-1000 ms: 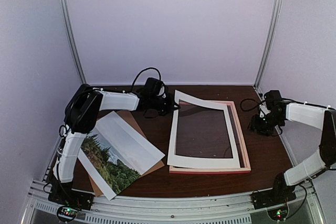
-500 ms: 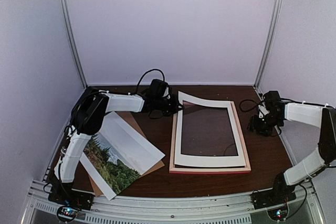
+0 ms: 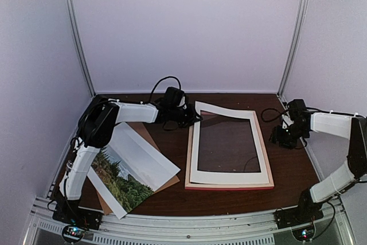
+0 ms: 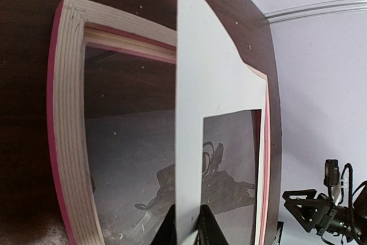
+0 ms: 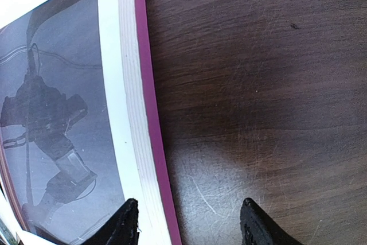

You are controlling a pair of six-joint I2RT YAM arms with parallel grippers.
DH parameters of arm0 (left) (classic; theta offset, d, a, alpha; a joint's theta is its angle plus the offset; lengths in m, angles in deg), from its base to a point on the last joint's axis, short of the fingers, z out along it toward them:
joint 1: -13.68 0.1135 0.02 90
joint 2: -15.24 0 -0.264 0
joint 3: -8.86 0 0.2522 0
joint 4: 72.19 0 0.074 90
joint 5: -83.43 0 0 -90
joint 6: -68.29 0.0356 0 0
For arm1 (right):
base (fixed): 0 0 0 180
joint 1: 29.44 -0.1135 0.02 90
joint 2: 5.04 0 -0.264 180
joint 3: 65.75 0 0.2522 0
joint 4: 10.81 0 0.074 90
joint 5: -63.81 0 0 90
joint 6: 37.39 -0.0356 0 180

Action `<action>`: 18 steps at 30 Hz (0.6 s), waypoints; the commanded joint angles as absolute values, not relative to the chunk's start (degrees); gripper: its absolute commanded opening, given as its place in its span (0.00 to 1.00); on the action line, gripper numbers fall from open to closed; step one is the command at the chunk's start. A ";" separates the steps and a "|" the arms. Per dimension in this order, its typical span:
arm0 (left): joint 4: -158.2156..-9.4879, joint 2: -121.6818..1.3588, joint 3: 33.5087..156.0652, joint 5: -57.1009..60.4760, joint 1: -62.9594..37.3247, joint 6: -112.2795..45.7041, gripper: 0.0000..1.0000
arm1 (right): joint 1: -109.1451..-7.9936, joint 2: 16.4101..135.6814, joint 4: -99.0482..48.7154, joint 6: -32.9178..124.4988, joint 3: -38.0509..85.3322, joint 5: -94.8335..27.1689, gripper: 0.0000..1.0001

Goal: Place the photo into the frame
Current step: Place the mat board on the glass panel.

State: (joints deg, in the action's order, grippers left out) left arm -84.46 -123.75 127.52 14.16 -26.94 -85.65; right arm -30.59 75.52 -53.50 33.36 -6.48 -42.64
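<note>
The frame [image 3: 265,153] lies flat at centre right, pink edge and pale wood sides up, its glass reflecting the arms. A white mat [image 3: 228,177] with a cut-out window rests on it, far left corner lifted. My left gripper [image 3: 194,117] is shut on that corner; in the left wrist view the fingers [image 4: 208,229] pinch the mat [image 4: 200,84] over the frame [image 4: 69,142]. The photo [image 3: 129,170], with trees and a white border, lies at the left. My right gripper [image 3: 281,137] is open and empty at the frame's right side [image 5: 135,113], straddling its edge [image 5: 189,222].
A brown backing board [image 3: 143,130] lies under the photo at the left. Bare dark wood table [image 5: 258,84] lies right of the frame. White enclosure walls and metal posts [image 3: 77,32] stand close around the table.
My left gripper has moved right with the mat's corner, and the mat has slid right so that it lies more squarely over the frame. The right gripper has barely moved.
</note>
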 commanded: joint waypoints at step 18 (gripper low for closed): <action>-89.75 -122.92 128.53 15.45 -27.45 -81.28 0.31 | -30.50 77.32 -51.00 33.37 -7.43 -43.87 0.61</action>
State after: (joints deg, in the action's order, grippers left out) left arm -89.40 -123.75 127.52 14.77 -26.94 -82.98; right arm -30.59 76.85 -52.27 33.32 -6.65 -43.25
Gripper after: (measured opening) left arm 0.304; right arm 0.609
